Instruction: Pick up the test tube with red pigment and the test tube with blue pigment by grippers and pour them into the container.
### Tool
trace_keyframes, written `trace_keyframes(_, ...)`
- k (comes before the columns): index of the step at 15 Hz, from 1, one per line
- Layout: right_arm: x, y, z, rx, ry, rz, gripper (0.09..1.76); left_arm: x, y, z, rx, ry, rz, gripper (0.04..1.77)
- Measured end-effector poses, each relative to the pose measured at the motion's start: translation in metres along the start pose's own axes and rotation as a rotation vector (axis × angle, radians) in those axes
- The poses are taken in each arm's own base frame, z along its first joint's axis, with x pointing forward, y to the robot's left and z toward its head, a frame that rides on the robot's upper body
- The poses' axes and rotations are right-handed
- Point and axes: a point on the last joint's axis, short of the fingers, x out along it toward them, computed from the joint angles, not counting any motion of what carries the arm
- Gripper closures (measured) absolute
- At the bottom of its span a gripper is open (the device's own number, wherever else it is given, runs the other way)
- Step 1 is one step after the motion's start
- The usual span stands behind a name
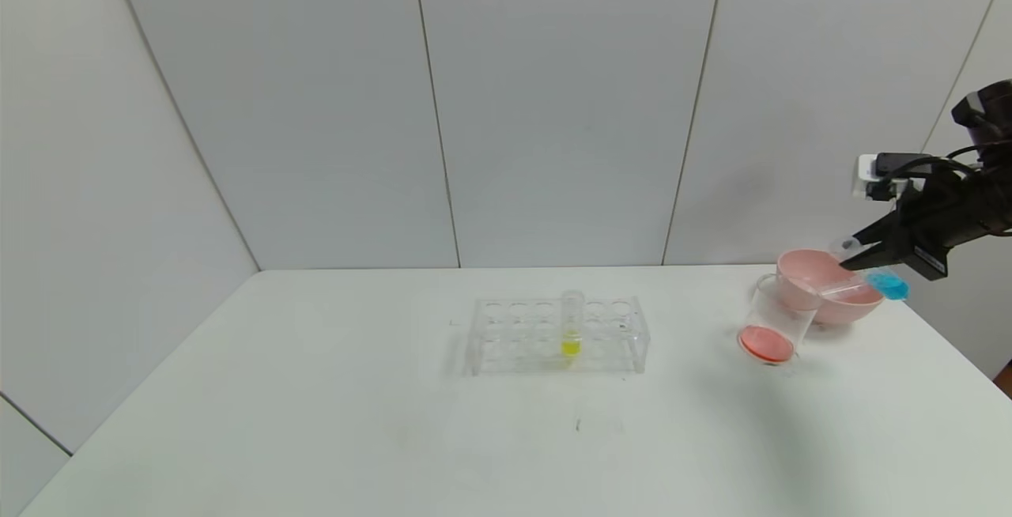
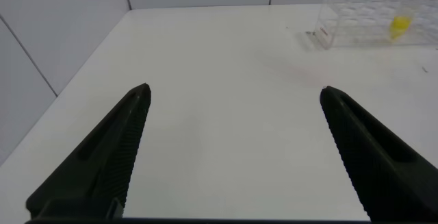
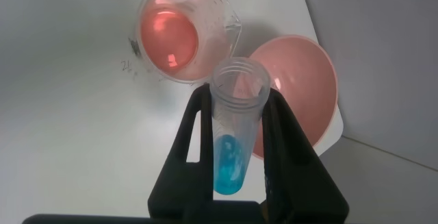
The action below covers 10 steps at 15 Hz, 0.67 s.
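Note:
My right gripper (image 1: 852,254) is shut on the test tube with blue pigment (image 1: 889,286) at the table's far right. It holds the tube tilted in the air, above and just beside a clear beaker (image 1: 771,327) with red liquid in its bottom. In the right wrist view the tube (image 3: 233,142) sits between the fingers of the right gripper (image 3: 236,94), blue liquid at its round end, open mouth towards the beaker (image 3: 181,35). The test tube with red pigment is out of view. My left gripper (image 2: 234,90) is open and empty over bare table at the left.
A pink bowl (image 1: 838,296) stands right behind the beaker, also in the right wrist view (image 3: 301,94). A clear tube rack (image 1: 557,335) at mid-table holds one tube of yellow liquid (image 1: 571,327); both show in the left wrist view (image 2: 356,22). The table's right edge is close to the bowl.

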Motion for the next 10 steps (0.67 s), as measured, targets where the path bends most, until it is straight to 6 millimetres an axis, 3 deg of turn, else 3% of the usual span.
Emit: trace_keyframes(10,0.018,0.013,0.021,-0.151,0.269,-0.017,1.37,0.0,0.0,0.0,0.0,-0.001,0.0,0.05)
